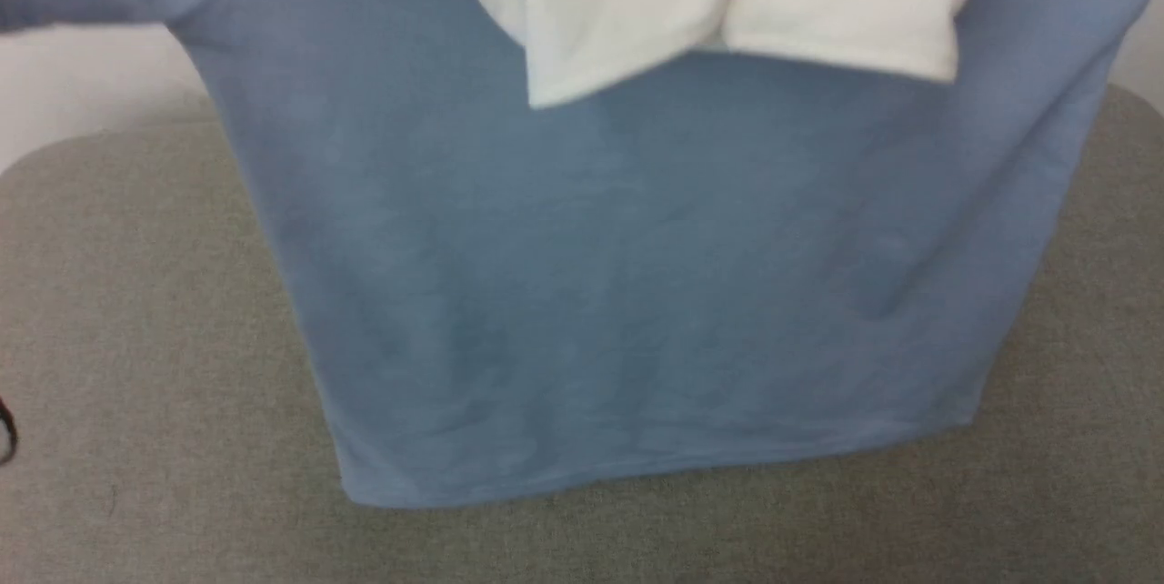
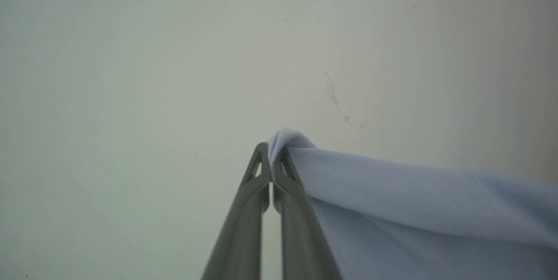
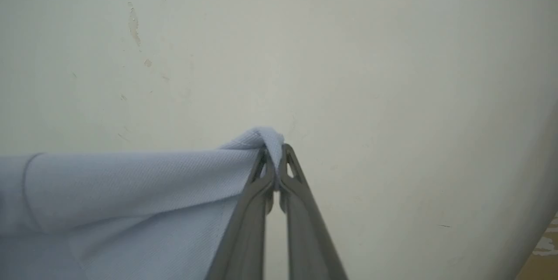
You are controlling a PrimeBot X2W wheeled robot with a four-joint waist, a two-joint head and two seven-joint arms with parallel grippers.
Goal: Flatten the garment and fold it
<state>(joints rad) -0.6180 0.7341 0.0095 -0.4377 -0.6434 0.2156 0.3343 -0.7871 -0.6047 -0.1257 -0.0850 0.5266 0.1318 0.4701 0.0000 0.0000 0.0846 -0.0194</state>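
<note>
The garment [image 1: 637, 275] hangs in front of the head camera as a wide light blue sheet, its bottom hem just over the grey surface. White parts [image 1: 727, 2] droop over it at the top. In the left wrist view my left gripper [image 2: 273, 158] is shut on a bunched blue edge of the garment [image 2: 414, 192], which trails to the right. In the right wrist view my right gripper [image 3: 274, 158] is shut on another blue edge of the garment [image 3: 130, 184], which trails to the left. Both pairs of fingers point at a pale wall.
A grey fabric-covered table [image 1: 136, 338] lies under the hanging shirt, with rounded far corners. A pale wall [image 2: 174, 53] stands behind it, marked by small scuffs [image 2: 331, 90]. A small dark object [image 1: 7, 429] shows at the left edge.
</note>
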